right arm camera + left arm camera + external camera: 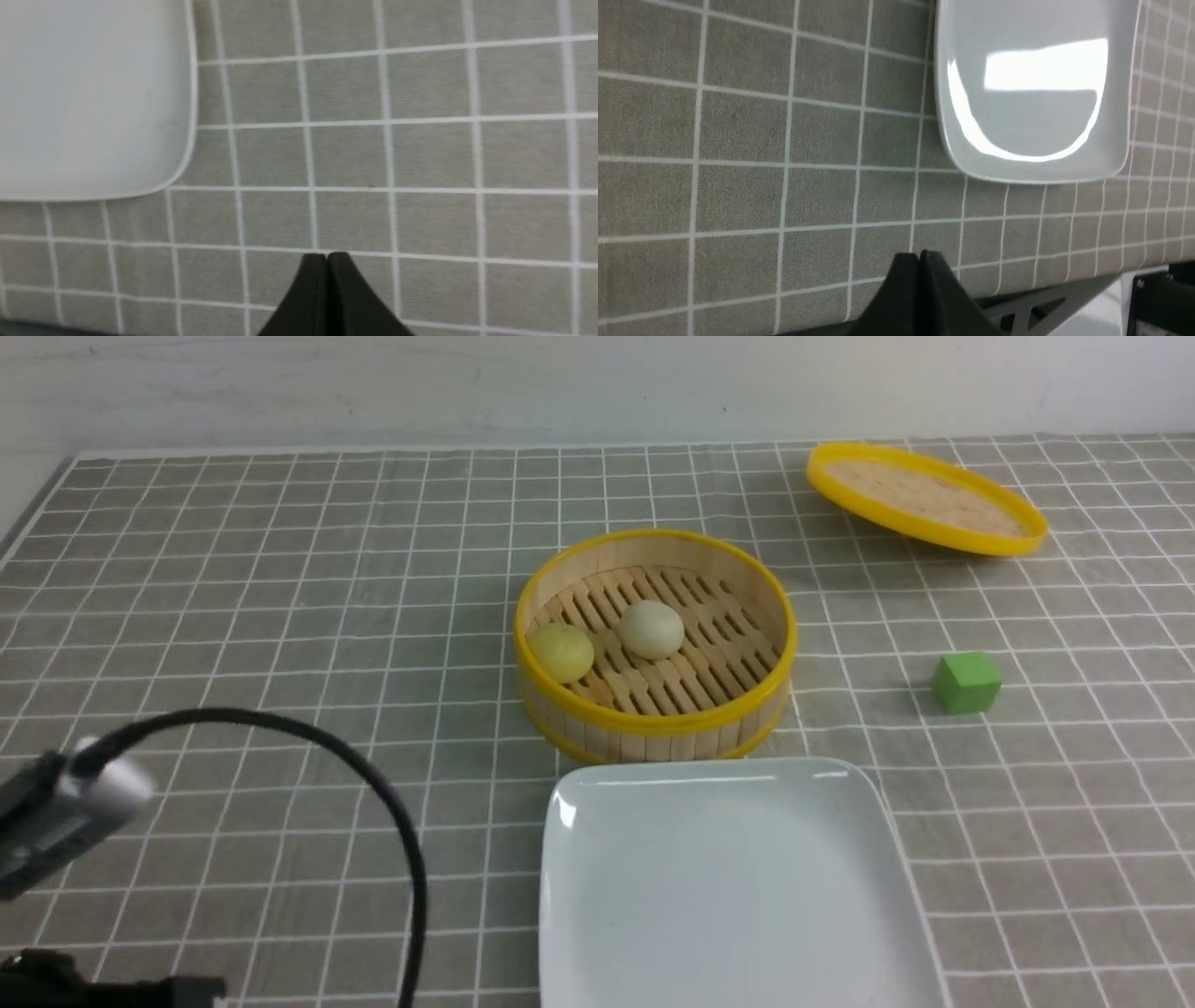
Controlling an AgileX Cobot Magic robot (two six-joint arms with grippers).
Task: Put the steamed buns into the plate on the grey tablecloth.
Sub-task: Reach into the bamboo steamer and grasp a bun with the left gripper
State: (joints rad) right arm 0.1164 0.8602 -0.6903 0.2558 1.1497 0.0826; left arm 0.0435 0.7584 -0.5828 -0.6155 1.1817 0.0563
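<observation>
No readable text or labels anywhere.

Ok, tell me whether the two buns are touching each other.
Apart. The front view shows bare steamer slats between the yellow bun and the white bun.

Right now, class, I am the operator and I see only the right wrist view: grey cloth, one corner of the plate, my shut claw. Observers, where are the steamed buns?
Observer: Both are in the bamboo steamer just behind the plate. The yellow bun sits at its left wall and the cream-white bun near the middle.
Operator: Is the steamer covered?
Observer: No. Its lid lies apart at the back right of the grey tablecloth.
Operator: And the left claw?
Observer: The left claw is shut and empty, over bare cloth beside the plate.
</observation>
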